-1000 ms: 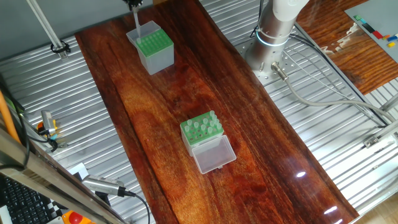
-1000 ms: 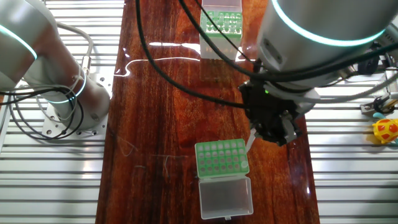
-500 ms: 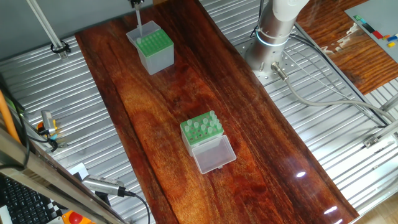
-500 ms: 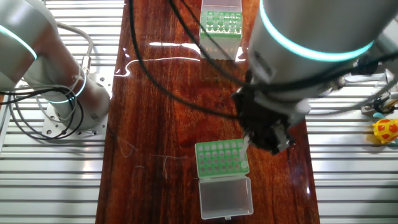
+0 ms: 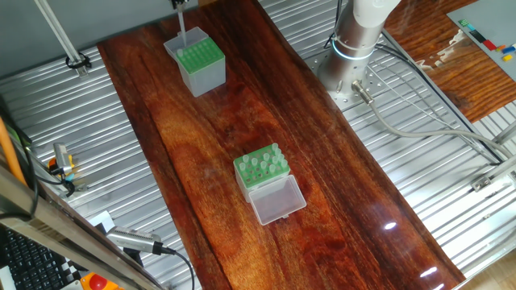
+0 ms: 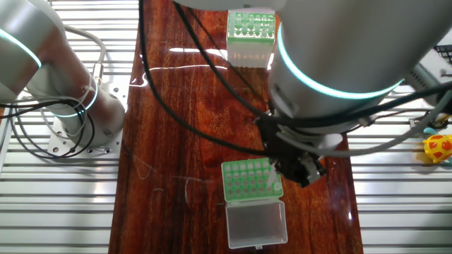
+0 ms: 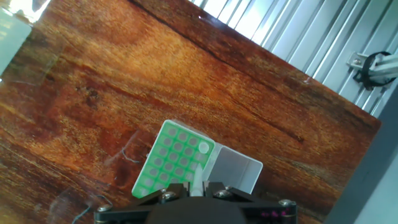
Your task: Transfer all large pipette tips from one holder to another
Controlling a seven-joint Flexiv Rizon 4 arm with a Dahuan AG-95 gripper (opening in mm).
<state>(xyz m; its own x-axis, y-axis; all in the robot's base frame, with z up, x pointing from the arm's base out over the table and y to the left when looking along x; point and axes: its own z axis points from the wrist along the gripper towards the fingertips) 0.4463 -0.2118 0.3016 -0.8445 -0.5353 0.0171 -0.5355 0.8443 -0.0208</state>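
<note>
- Pipette tip (image 7: pixel 196 180): pale, held upright between the closed fingers (image 7: pixel 194 194), hanging directly above the green insert of the taller translucent box (image 7: pixel 172 160), at its edge nearest the open lid.
- Box lid (image 7: pixel 235 171): clear, hinged open, lying flat beside the insert.
- Low green rack (image 5: pixel 262 167): well apart along the table (image 5: pixel 201 145), remaining tips standing in it.
- Obstruction: the arm (image 6: pixel 339 70) covers one side of the box in the other fixed view.

table (image 5: pixel 322 161): glossy dark wood | surround (image 5: pixel 48 105): ribbed metal | rack lid (image 5: pixel 278 200): clear plastic
</note>
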